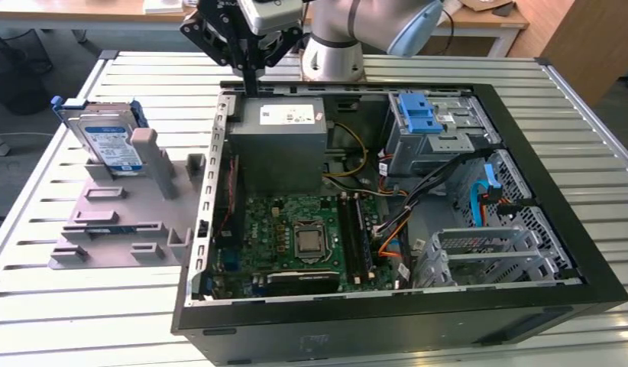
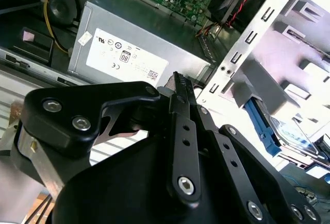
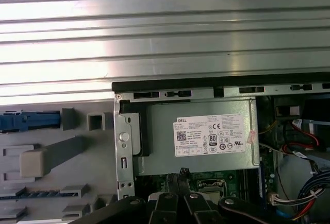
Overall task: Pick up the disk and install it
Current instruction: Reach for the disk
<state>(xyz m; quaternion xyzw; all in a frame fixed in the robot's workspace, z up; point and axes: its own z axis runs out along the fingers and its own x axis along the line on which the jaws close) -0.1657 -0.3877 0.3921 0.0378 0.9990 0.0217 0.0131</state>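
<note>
Tool point(image 3: 181, 173) near power-supply box point(image 3: 201, 136), slatted table point(image 3: 154, 33)

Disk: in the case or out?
Out. The disk stands on edge in the grey holder beside the open computer case.

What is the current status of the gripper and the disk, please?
Gripper shut, empty, above grey metal power-supply box. Silver-black hard drive in blue carrier upright in grey plastic stand, untouched. Case's side wall between them.
</note>
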